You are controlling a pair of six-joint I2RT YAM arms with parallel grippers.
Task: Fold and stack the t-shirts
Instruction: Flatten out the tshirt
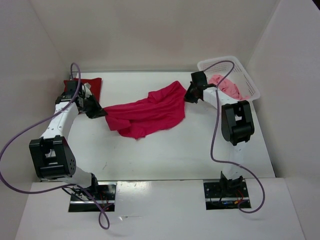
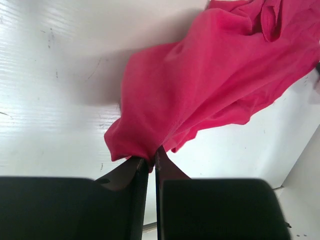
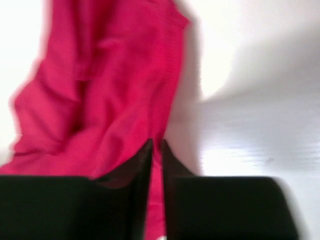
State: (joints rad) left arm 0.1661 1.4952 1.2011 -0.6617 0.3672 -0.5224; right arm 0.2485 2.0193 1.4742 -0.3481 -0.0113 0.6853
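Limp and probably light, the bright magenta-pink cloth t-shirt (image 1: 150, 112) hangs between the left end effector (image 2: 151, 161) and right end effector (image 3: 156, 145), only the left clamped on its edge, the sensible hold.

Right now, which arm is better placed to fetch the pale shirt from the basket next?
Right, probably. The right tool is beside the basket with the pale shirt; the left tool is across the table. Only the left pinches the magenta shirt.

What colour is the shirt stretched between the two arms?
The shirt is bright magenta-pink, a plain colour with no pattern. It shows best in the left wrist view.
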